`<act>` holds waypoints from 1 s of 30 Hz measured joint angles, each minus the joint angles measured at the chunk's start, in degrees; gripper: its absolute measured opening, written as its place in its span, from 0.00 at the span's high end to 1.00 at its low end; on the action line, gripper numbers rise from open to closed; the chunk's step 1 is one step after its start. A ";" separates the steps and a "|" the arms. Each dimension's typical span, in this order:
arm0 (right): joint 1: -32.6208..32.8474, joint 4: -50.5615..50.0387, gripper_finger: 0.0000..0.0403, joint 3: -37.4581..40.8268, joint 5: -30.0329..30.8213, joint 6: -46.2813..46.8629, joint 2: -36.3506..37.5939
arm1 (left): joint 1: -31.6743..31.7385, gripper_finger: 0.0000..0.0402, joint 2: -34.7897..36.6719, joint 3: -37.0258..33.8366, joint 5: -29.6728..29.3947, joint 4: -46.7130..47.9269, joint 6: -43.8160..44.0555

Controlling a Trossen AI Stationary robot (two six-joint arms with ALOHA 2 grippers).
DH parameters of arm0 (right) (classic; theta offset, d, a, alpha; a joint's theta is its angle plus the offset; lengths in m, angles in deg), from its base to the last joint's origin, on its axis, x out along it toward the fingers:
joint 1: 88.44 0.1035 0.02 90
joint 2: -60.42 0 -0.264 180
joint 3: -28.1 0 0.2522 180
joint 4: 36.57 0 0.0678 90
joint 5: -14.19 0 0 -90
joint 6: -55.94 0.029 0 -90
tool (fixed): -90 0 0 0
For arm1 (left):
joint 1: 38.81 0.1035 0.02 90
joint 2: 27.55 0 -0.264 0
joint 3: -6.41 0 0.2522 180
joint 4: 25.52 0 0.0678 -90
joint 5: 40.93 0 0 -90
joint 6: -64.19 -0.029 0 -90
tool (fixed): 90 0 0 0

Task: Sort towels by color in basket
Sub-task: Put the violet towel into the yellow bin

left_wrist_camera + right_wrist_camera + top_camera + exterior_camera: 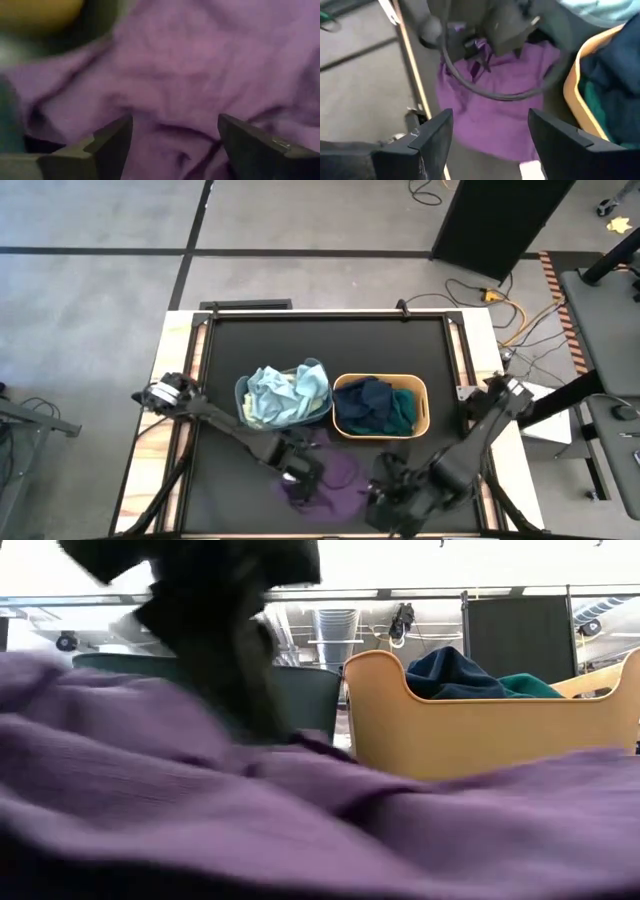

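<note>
The purple towel (335, 477) lies crumpled near the worktop (220, 360)'s near edge, in front of the grey tub (243, 392) and tan basket (421, 405). The left gripper (300, 477) sits over it, fingers spread. The right gripper (385, 498) hovers just right, fingers spread. The low view is mostly blocked by purple cloth.

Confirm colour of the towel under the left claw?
Purple towel, clearest in the left wrist view; left claw open over it.

Two tubs side by side mid tabletop (220, 350): left tub (241, 392), right tub (422, 402), both holding towels. Loose towel (335, 480) lies in front, left gripper (303, 476) over it.
</note>
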 joint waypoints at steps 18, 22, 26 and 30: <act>-0.37 4.02 0.34 -0.96 -3.13 22.87 -19.99 | -7.12 0.31 7.31 14.27 -5.12 13.22 -12.98; -2.33 6.33 0.33 -5.44 -3.17 24.70 -26.37 | -10.41 0.31 13.71 10.40 -11.98 17.90 -9.89; -4.89 5.74 0.35 -9.44 -3.26 23.17 -32.18 | -10.61 0.31 21.94 3.34 -18.80 18.54 -1.39; -7.52 3.80 0.40 -10.56 -6.66 24.46 -35.79 | -8.59 0.31 29.01 -5.21 -25.18 18.15 7.29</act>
